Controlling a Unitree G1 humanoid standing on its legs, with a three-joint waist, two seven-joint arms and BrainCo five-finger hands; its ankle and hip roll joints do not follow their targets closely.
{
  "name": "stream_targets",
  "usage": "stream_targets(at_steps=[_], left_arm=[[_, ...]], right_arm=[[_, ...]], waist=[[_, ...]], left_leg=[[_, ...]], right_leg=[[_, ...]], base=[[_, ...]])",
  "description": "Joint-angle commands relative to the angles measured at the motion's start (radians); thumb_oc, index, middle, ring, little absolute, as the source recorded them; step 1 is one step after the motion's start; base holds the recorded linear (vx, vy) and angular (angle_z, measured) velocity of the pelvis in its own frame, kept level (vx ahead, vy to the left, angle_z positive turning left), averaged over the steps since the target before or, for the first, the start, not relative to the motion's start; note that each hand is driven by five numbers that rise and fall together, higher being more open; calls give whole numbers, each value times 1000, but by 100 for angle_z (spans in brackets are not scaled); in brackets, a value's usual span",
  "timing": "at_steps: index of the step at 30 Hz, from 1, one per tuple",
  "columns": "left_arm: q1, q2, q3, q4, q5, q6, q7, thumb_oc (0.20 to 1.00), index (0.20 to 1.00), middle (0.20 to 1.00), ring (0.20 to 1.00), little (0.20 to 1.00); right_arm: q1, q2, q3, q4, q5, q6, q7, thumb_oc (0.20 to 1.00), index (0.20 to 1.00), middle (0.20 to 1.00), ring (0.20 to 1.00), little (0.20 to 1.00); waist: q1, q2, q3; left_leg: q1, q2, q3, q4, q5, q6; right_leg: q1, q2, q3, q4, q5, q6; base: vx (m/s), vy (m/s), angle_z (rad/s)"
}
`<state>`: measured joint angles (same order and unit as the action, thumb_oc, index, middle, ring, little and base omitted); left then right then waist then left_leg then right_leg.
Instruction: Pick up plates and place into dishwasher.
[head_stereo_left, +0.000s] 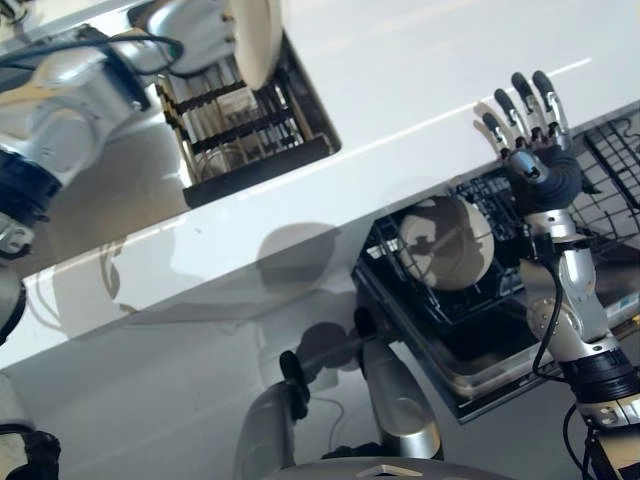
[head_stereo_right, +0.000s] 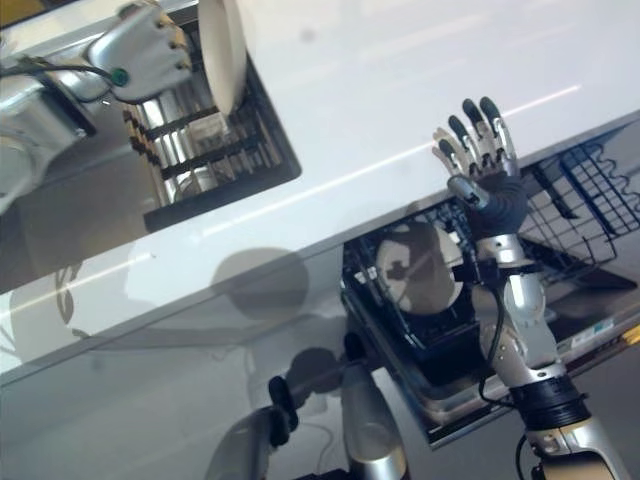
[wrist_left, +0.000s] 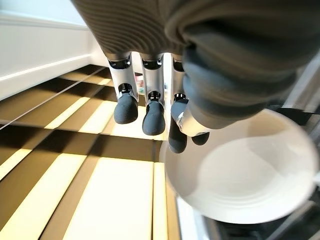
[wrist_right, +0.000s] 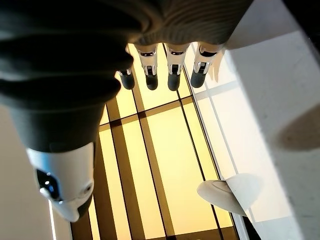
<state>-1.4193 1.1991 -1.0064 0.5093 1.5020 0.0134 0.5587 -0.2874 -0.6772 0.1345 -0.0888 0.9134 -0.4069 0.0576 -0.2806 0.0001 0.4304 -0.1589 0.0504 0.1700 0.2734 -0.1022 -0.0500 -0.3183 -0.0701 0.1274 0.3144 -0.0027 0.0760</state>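
Fingers of my left hand (head_stereo_right: 140, 50) curl, empty, beside a white plate (head_stereo_right: 222, 50), which stands on edge in the drying rack (head_stereo_right: 210, 150) in the counter recess. Across the white counter (head_stereo_right: 400, 90), my right hand (head_stereo_right: 480, 150) is raised, fingers straight and spread, empty. Below it another plate (head_stereo_right: 415, 270) stands upright in the dishwasher rack (head_stereo_right: 400, 310).
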Motion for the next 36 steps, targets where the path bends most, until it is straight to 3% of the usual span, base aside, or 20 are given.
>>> stream_targets(at_steps=[1, 3, 13, 16, 19, 21, 24, 27, 30, 36], left_arm=[[-19, 91, 48, 13, -196, 39, 184, 774, 774, 774, 774, 774], [-25, 116, 48, 14, -269, 26, 222, 1000, 1000, 1000, 1000, 1000], [45, 135, 102, 37, -494, 13, 179, 1000, 1000, 1000, 1000, 1000], [113, 122, 148, 27, -706, 31, 229, 1000, 1000, 1000, 1000, 1000], [250, 85, 264, 23, -947, -48, 323, 1000, 1000, 1000, 1000, 1000], [349, 42, 353, 11, -1073, -131, 366, 1000, 1000, 1000, 1000, 1000], [495, -53, 524, -66, -1280, -264, 326, 1000, 1000, 1000, 1000, 1000], [637, -237, 732, -183, -1493, -354, 136, 1000, 1000, 1000, 1000, 1000], [738, -385, 851, -290, -1590, -378, -6, 1000, 1000, 1000, 1000, 1000], [850, -504, 892, -448, -1585, -341, -109, 1000, 1000, 1000, 1000, 1000]], right_arm=[[41, -38, -41, -1, 52, -11, 65, 1000, 1000, 1000, 1000, 1000], [49, -47, -38, -1, 59, -5, 73, 1000, 1000, 1000, 1000, 1000], [90, -53, 2, -38, 64, 34, 38, 1000, 1000, 1000, 1000, 1000], [110, -42, 17, -45, 50, 36, 16, 1000, 1000, 1000, 1000, 1000], [122, -18, 48, -32, 5, 26, -14, 1000, 1000, 1000, 1000, 1000], [122, 3, 78, -12, -48, 13, -41, 1000, 1000, 1000, 1000, 1000], [138, 29, 93, 11, -127, -7, -78, 1000, 1000, 1000, 1000, 1000], [133, 48, 88, 27, -197, -26, -129, 1000, 1000, 1000, 1000, 1000], [121, 81, 43, 42, -183, -1, -98, 1000, 1000, 1000, 1000, 1000], [60, 123, 34, 102, -137, 115, -43, 1000, 1000, 1000, 1000, 1000]], waist=[[2, 23, -83], [8, 25, -95], [24, 5, -179], [28, 3, -207], [34, -1, -229], [34, 1, -246], [37, 2, -268], [56, -5, -291], [74, -16, -310], [109, -31, -324]], left_leg=[[-58, 34, 5, -11, 44, -4], [-48, 36, 8, -10, 41, -4], [26, 44, 39, 6, 3, -2], [54, 42, 47, -7, -3, -1], [77, 39, 48, -8, -11, -4], [101, 38, 68, -20, -14, -5], [137, 36, 100, -59, -6, -1], [171, 23, 81, -110, 3, 5], [196, 7, 59, -148, 3, 13], [211, -32, 18, -145, -22, 41]], right_leg=[[21, -23, -32, -60, -13, 46], [34, -24, -30, -68, -13, 46], [114, -23, -12, -108, -20, 61], [140, -21, -7, -124, -22, 69], [168, -20, -1, -143, -19, 73], [195, -22, -3, -163, -17, 75], [227, -23, -17, -182, -18, 76], [254, -23, -22, -199, -17, 84], [272, -28, -36, -215, -15, 94], [278, -44, -40, -214, -1, 103]], base=[[82, 40, -22], [54, 18, -14], [81, -7, -4], [18, 0, -4], [-40, 53, -6], [-21, 78, 1], [-34, 77, 24], [-102, 56, 44], [-141, 10, 16], [-127, 60, 21]])
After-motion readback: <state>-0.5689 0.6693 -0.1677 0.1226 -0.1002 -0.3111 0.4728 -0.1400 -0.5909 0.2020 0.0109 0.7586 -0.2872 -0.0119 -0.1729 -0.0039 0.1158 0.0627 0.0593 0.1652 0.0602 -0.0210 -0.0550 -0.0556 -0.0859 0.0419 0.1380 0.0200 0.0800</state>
